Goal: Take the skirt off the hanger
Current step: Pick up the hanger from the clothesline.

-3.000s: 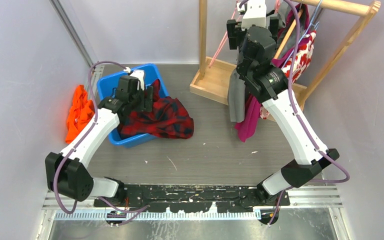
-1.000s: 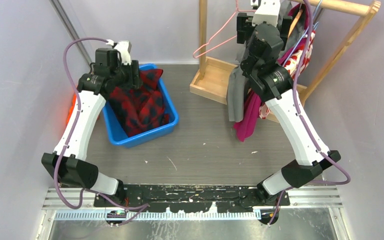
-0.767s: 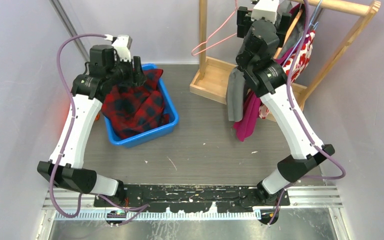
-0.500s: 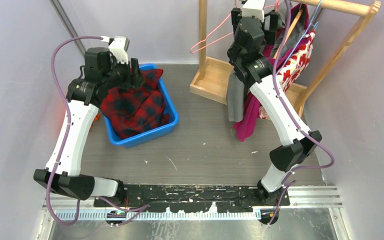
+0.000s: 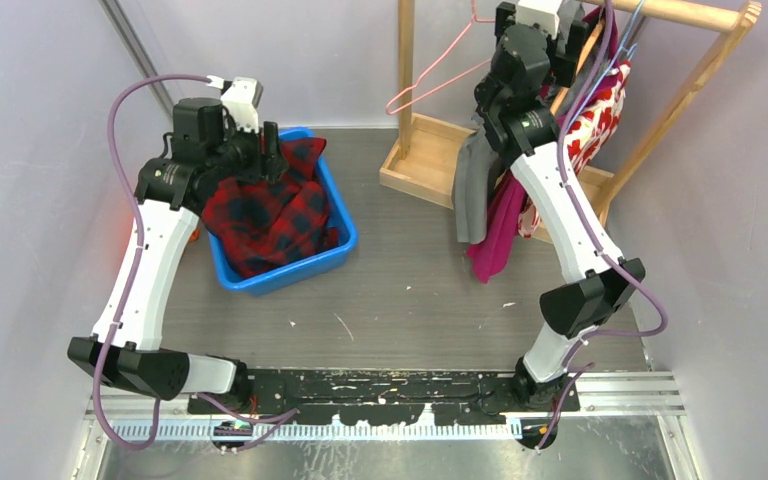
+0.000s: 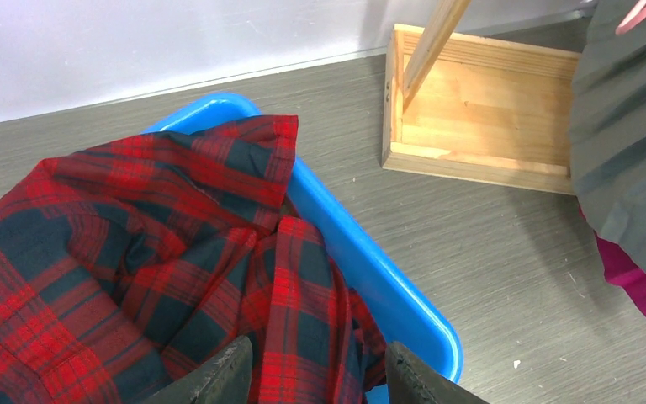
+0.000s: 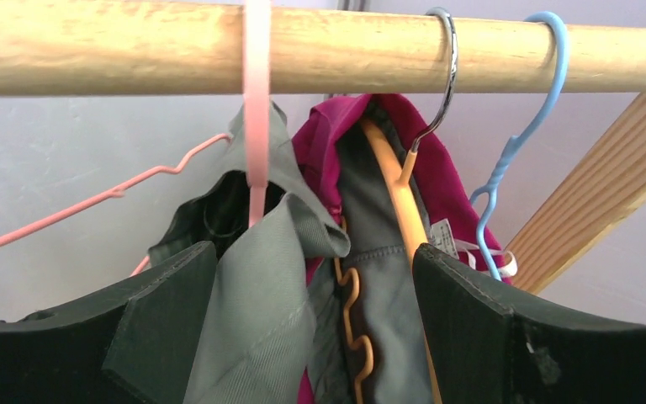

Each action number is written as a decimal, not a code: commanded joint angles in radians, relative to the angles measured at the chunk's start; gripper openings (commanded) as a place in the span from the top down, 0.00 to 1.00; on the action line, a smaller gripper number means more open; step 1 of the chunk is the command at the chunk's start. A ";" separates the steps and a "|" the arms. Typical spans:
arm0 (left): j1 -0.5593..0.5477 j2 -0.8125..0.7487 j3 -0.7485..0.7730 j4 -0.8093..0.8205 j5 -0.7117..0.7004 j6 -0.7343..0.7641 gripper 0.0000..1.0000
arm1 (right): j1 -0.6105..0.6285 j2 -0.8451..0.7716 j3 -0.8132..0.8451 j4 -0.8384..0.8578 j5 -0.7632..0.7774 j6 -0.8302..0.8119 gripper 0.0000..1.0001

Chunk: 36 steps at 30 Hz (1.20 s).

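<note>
The red plaid skirt (image 5: 270, 215) lies heaped in the blue bin (image 5: 345, 240), off any hanger. It fills the lower left of the left wrist view (image 6: 135, 252). My left gripper (image 5: 265, 150) hovers over it, jaws part open, with plaid cloth lying between the fingertips (image 6: 315, 383). The bare pink hanger (image 5: 438, 80) hangs by its hook (image 7: 256, 101) on the wooden rail (image 7: 92, 46). My right gripper (image 5: 535, 20) is up at the rail, open (image 7: 324, 337), its fingers either side of a grey garment (image 7: 261, 320) and an orange hanger (image 7: 391, 194).
The wooden rack's base (image 5: 425, 165) stands on the floor at the back. Grey (image 5: 472, 190), magenta (image 5: 495, 235) and red-and-white floral (image 5: 600, 110) garments hang from the rail. A blue hanger (image 7: 505, 160) hooks on the rail at the right. Walls close in on both sides.
The skirt, earlier draped over the bin's edge onto the floor, now lies inside the bin. My left gripper has risen above it. My right gripper swung left, then back right along the rail.
</note>
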 commanded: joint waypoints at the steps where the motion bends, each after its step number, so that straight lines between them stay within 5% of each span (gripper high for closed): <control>1: -0.002 0.000 0.008 0.015 -0.003 0.007 0.42 | -0.050 0.039 0.069 -0.018 -0.013 0.103 0.10; 17: -0.002 0.025 0.000 0.015 -0.013 0.019 0.42 | -0.057 0.054 0.206 -0.233 -0.146 0.333 0.20; 26: -0.001 0.008 -0.035 0.017 -0.015 0.017 0.43 | -0.048 -0.030 0.114 -0.188 -0.109 0.256 0.21; 36: -0.002 -0.038 -0.093 0.028 -0.002 0.013 0.44 | -0.049 0.024 0.233 -0.248 -0.213 0.360 0.27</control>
